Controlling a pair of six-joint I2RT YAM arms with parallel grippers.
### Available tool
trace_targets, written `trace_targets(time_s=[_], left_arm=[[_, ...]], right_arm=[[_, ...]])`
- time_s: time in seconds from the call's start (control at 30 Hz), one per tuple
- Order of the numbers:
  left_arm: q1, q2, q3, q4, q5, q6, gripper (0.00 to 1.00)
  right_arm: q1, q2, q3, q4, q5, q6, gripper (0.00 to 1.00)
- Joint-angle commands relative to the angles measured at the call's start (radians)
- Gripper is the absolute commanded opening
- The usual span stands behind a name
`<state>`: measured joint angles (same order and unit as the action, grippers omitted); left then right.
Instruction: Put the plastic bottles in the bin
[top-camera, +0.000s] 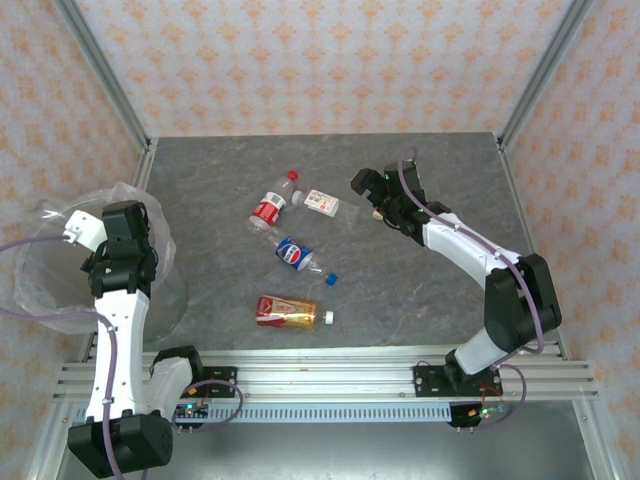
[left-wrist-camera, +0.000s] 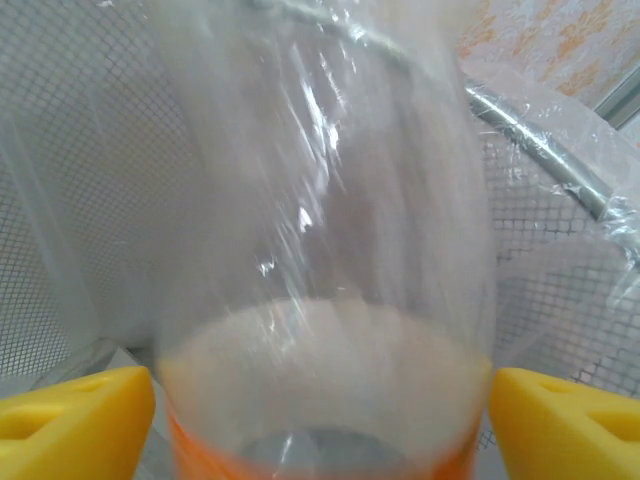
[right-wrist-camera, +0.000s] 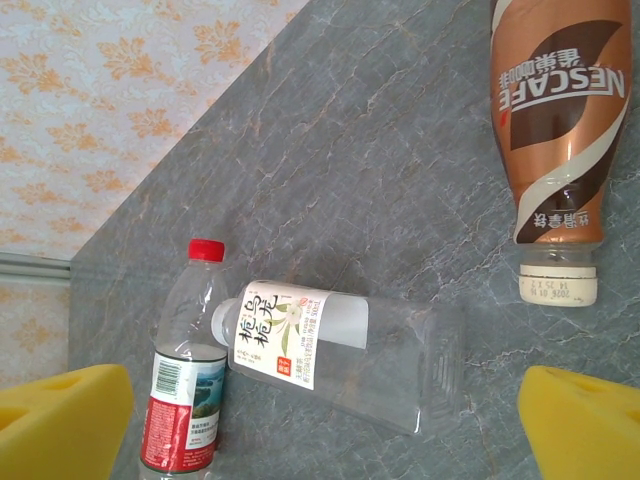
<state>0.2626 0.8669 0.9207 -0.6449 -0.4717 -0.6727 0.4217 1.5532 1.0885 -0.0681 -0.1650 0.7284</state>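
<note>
My left gripper hangs over the bin, letting go of a clear bottle with an orange label; the bin's mesh wall and crinkly bag surround it. On the table lie a red-label bottle, a white-label bottle, a blue-label bottle and a red-and-amber one. My right gripper is open just right of the white-label bottle, its yellow fingers wide apart above it. The red-capped bottle touches that bottle's neck. A brown Nescafe bottle lies further off.
Metal frame posts rise at the table's back corners, with patterned walls behind. An aluminium rail runs along the near edge by the arm bases. The bin stands off the table's left edge.
</note>
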Motion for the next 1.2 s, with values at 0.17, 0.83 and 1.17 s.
trace_targets(time_s=[0.17, 0.83, 1.17], left_arm=[[0.006, -0.003, 0.034, -0.052, 0.006, -0.011, 0.96], [0.005, -0.038, 0.163, 0.012, 0.358, 0.050, 1.00], [0.004, -0.091, 0.189, 0.094, 0.557, 0.077, 1.00]], right_arm=[[-0.005, -0.005, 0.014, -0.007, 0.001, -0.012, 0.99], [-0.006, -0.004, 0.007, -0.021, 0.034, -0.010, 0.99], [-0.019, -0.031, 0.027, -0.078, 0.131, -0.125, 0.99]])
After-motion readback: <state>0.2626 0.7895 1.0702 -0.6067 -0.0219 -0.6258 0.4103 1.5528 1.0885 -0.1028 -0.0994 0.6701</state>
